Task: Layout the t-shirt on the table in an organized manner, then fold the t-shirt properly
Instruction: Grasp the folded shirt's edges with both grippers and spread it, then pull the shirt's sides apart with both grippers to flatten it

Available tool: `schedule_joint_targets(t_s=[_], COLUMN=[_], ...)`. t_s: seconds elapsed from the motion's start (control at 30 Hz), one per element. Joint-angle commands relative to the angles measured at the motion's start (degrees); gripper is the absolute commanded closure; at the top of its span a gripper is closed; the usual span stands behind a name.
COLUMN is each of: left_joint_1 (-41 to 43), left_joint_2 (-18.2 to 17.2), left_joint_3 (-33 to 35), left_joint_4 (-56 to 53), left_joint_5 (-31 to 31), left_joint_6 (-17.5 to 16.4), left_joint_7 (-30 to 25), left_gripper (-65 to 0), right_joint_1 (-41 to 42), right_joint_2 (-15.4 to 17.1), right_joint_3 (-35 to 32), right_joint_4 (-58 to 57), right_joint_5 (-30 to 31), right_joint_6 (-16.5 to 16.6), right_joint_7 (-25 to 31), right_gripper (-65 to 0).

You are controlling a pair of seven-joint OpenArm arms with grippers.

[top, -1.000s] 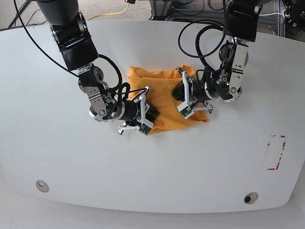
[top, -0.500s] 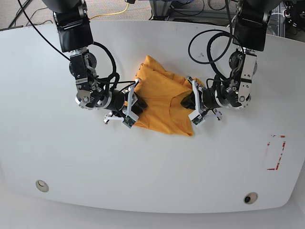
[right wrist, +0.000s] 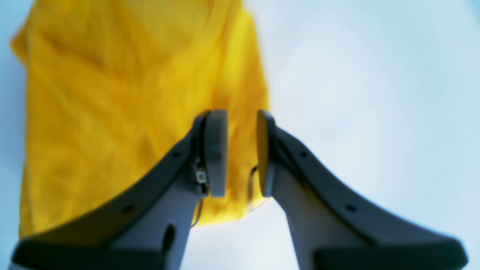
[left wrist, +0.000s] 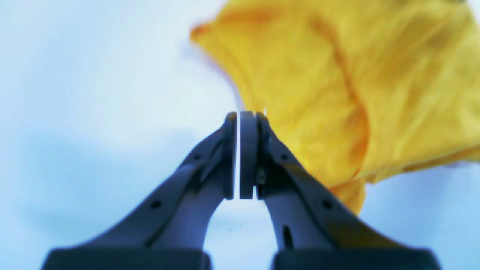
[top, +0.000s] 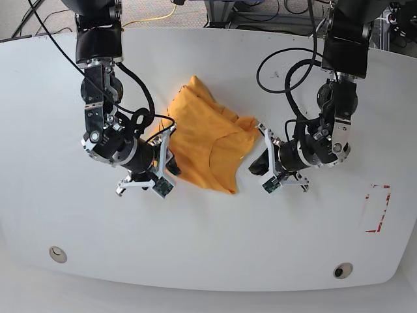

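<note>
T-shirt [top: 207,142] lies bunched mid-table [top: 208,254], held by neither claw: left gripper [left wrist: 240,153] is pressed closed, right gripper [right wrist: 242,152] is narrowly parted and empty. Best to pinch opposite hems and draw outward evenly

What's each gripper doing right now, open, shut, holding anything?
Left gripper: shut, holding nothing, beside the t-shirt.
Right gripper: open, jaws apart over the shirt's edge, gripping nothing.
</note>
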Motion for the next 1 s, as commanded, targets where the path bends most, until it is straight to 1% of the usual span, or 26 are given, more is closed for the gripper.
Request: schedule_joint_targets(t_s=[0.0,0.1,0.2,0.33,0.43,0.6,0.73,0.97], left_joint_1=[0.29,1.61,3.89,6.62,8.20,10.13,10.66,10.66], left_joint_2=[-0.30,-0.12,0.67,3.39,4.71,6.65,8.05,8.67], left_joint_3=[-0.41,-0.85,-0.76,-0.76,-0.67,-0.67,-0.67,-0.58], left_joint_4=[4.30,7.38,9.66,10.19,10.02,9.58,6.59,-5.02], left_joint_5=[-0.87,-0.96,-0.96,-0.96,-0.96,-0.87,-0.61,-0.61], left_joint_6=[-0.08,-0.08,-0.08,-0.08,-0.08,-0.08,-0.08,-0.08], left_joint_7=[0.69,3.42,4.65,4.65,4.65,4.65,4.47,-0.98], left_gripper=[0.0,0.0,0.0,0.0,0.0,0.0,0.0,0.0], right_joint_1=[3.33,5.88,7.91,8.35,8.17,7.11,5.18,1.75], right_joint_2=[0.07,-0.10,-0.10,-0.02,0.51,1.22,1.30,1.39], right_joint_3=[0.30,0.30,0.30,0.30,0.30,-1.55,-1.90,-1.81], right_joint_4=[0.82,-1.73,-6.56,-14.39,-18.87,-24.67,-26.17,-24.94], right_joint_5=[0.32,0.32,0.32,0.32,0.32,0.41,0.32,0.32], right_joint_6=[-0.10,-0.10,-0.10,-0.10,-0.10,-0.10,-0.10,-0.10], right_joint_7=[0.22,0.40,2.95,9.36,13.32,17.89,20.62,20.88], right_gripper=[-13.0,-13.0,-13.0,-13.0,-13.0,-12.7,-12.7,-12.4])
